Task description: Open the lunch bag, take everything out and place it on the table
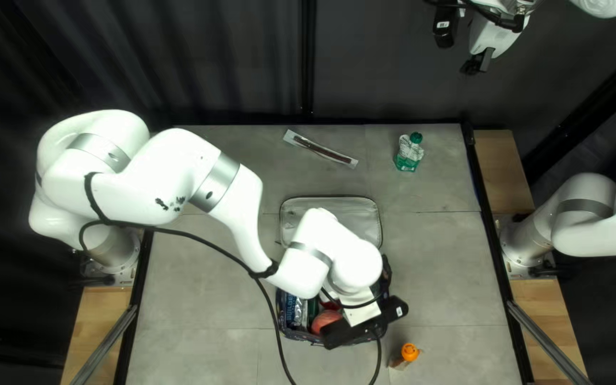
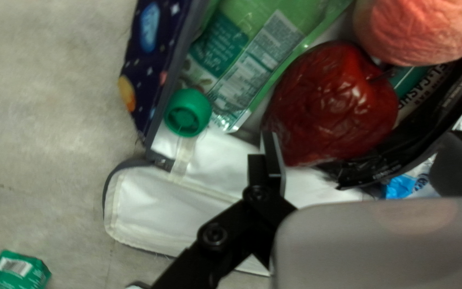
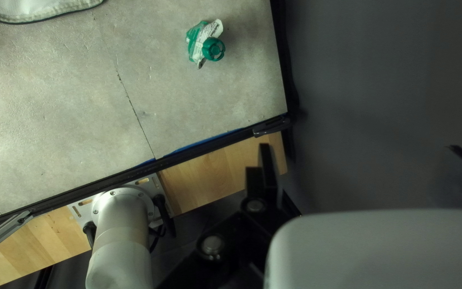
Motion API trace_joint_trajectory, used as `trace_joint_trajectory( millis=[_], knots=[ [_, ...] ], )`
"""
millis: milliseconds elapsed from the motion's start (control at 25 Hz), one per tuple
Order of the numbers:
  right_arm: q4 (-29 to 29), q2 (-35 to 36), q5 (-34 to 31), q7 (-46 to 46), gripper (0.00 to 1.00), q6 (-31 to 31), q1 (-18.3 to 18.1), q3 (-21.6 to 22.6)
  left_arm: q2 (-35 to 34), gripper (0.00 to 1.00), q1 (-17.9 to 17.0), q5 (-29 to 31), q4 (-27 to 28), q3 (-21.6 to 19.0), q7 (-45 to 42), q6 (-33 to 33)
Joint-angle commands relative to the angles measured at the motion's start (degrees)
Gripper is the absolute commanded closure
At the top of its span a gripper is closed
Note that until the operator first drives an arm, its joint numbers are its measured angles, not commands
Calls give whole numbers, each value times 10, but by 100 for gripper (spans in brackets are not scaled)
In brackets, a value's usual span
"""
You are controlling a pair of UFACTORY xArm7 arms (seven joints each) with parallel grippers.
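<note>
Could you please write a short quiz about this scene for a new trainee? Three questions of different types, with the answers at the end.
1. True or false: the lunch bag is zipped shut.
2. Which fruit lies in the bag just ahead of the left gripper? A. a red apple B. a banana C. a lemon
3. How many items lie on the table outside the bag?
Key: 1 false, its lid is folded back. 2 A. 3 three: a snack stick, a green-capped pouch, an orange-capped container.
</note>
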Motion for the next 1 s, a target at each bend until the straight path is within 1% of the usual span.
trace_joint_trajectory(
  millis=[40,320,360,400,440,800,840,1000],
  knots=[
    [0,0,0,0,0,0,0,0,12,0,0,6,2,0,16,-4],
    [0,0,0,0,0,0,0,0,15,0,10,11,-18,0,31,-31],
    [0,0,0,0,0,0,0,0,15,77,12,10,-21,0,32,-34],
    [0,0,0,0,0,0,0,0,15,93,16,9,-26,-2,36,-42],
    [0,0,0,0,0,0,0,0,16,100,17,8,-27,-2,38,-43],
    [0,0,0,0,0,0,0,0,16,100,17,8,-27,-2,38,-43],
    [0,0,0,0,0,0,0,0,15,100,21,-2,-28,-6,35,-47],
    [0,0,0,0,0,0,0,0,-45,100,12,-5,-26,-10,17,9]
  ],
)
